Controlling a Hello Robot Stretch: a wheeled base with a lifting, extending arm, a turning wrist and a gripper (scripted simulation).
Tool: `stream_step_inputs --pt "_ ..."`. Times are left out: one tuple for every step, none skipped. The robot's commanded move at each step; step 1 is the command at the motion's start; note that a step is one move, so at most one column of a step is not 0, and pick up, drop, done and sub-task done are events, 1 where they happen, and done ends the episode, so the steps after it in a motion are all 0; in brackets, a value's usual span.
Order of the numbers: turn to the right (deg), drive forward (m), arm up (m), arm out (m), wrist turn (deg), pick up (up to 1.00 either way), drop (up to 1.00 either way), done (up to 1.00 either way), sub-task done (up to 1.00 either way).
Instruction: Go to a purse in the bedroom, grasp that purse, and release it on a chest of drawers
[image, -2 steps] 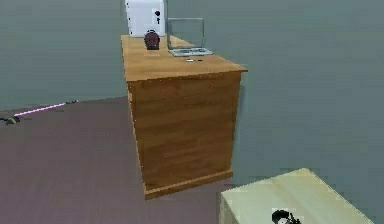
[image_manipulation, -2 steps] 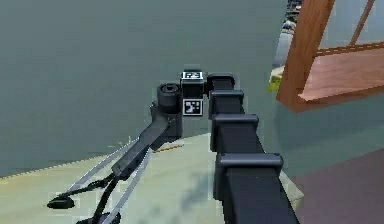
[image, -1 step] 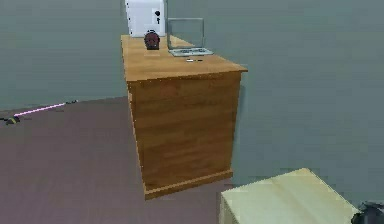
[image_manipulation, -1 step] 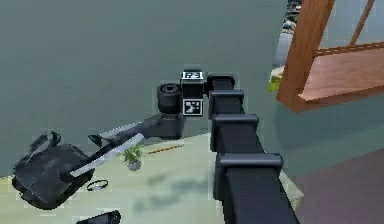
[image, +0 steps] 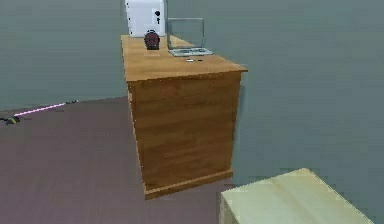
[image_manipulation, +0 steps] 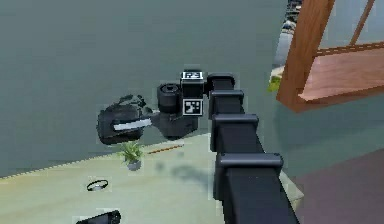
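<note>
Plain grey-blue walls (image: 300, 60), dull purple-brown floor (image: 70, 160), tall brown wooden cabinet (image: 185, 120) standing by the far wall, pale light-wood furniture top (image: 290, 203) at the forward view's lower right, reddish-brown wooden window frame (image_manipulation: 305, 50) at the arm side view's upper right.

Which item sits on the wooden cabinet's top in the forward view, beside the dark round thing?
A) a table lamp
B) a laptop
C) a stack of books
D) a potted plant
B: a laptop with its screen raised sits on the wooden cabinet, just right of the dark round thing.
</note>
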Motion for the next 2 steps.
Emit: stream_step_inputs --pt "0.0 0.0 0.0 0.0 3.0 0.0 0.0 0.0 0.0" --pt "0.0 0.0 -0.32 0.0 0.0 0.0 0.0 0.0 0.0"
